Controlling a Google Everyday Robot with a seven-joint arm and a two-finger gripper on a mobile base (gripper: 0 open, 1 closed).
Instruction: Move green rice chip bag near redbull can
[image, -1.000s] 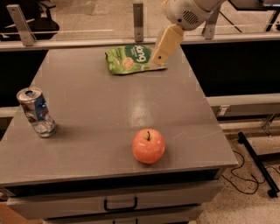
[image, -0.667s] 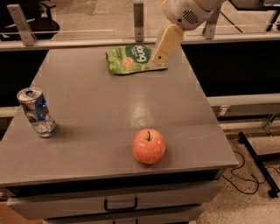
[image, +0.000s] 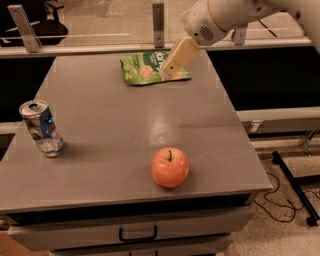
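**End effector over the bag at the far side of the surface**

The apple (image: 170, 167) stands near the front edge of the grey surface (image: 125, 120). Beyond the apple, at the far edge, the green rice chip bag (image: 147, 68) lies flat. Its long axis runs left to right, roughly along that far edge, with the printed face up. The end effector (image: 172, 65) slants down over the bag's right end, farther back than the apple and slightly to its right. Whether it is spread wide or narrow is not possible to make out, nor whether it touches the bag. The redbull can (image: 42, 128) stands upright well to the apple's left, far from the bag.
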